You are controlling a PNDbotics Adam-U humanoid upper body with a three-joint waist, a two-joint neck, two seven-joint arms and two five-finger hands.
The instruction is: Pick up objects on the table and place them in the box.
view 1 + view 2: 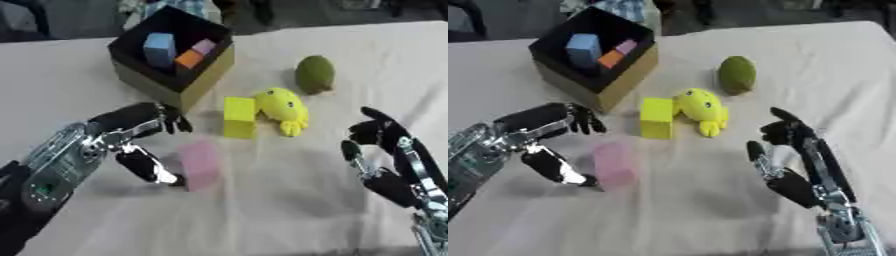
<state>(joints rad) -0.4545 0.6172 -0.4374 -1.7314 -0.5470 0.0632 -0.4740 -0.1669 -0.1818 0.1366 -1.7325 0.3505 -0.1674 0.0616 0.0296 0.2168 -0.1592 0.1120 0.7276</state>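
**Left hand at the pink block**

While the box (206, 75) sat at upper left of the frame with a blue block (159, 49), an orange block (188, 59) and a small pink piece (205, 46) inside, the left hand (140, 135) lay at centre-left. Its fingers were spread, thumb tip touching the pink block (200, 164), upper fingers apart from it. A yellow block (239, 116) stood at centre, touching a yellow toy (282, 109). A green fruit (314, 74) lay above right. The right hand (794, 155) rested at lower right, fingers relaxed, holding nothing.
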